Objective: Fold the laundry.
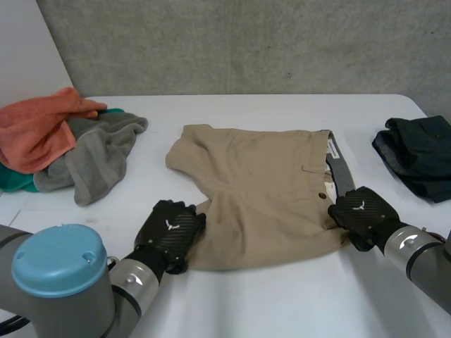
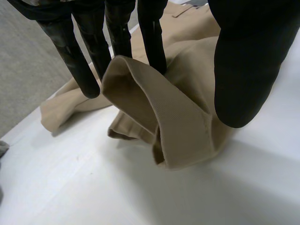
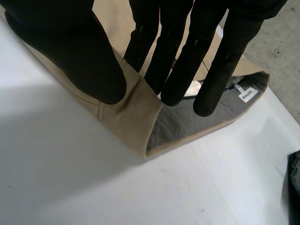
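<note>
A pair of tan shorts (image 1: 268,190) lies flat in the middle of the white table (image 1: 282,303), waistband to the right. My left hand (image 1: 169,229) is at the near left leg hem. In the left wrist view that hem (image 2: 183,122) stands up in a fold, pinched between the fingers (image 2: 154,42) and the thumb (image 2: 248,61). My right hand (image 1: 361,208) is at the near end of the waistband. There the thumb (image 3: 70,51) presses the tan outside (image 3: 131,117) and the fingers (image 3: 178,70) reach onto the grey lining (image 3: 197,122).
At the far left lies a heap of an orange towel (image 1: 39,130), a grey towel (image 1: 99,158) and a teal cloth (image 1: 14,182). A dark folded garment (image 1: 419,155) sits at the right edge. A concrete wall stands behind the table.
</note>
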